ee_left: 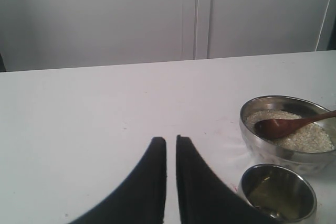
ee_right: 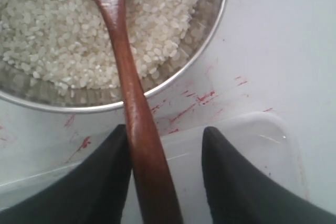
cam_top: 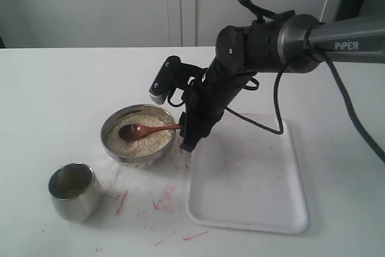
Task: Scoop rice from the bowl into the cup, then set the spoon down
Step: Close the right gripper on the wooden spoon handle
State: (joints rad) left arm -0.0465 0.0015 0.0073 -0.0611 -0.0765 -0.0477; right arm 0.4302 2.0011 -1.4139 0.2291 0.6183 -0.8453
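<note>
white desk [cam_top: 60, 88], red smears [cam_top: 120, 201] near bowl [cam_top: 141, 159] and tray [cam_top: 283, 167]; pale panelled wall [cam_top: 90, 4] behind. right fingers [ee_right: 100, 182] spread around spoon [ee_right: 134, 103], left fingers [ee_left: 147, 182] nearly closed.

The spoon [ee_right: 126, 66] is seen between the right gripper's [ee_right: 166, 128] parted fingers, touching one. Ahead, its head is laid on the rice [ee_right: 52, 40] in the bowl [ee_right: 210, 30].

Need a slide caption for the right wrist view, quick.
Open right gripper straddles the spoon handle; its head rests on rice in the bowl.
</note>
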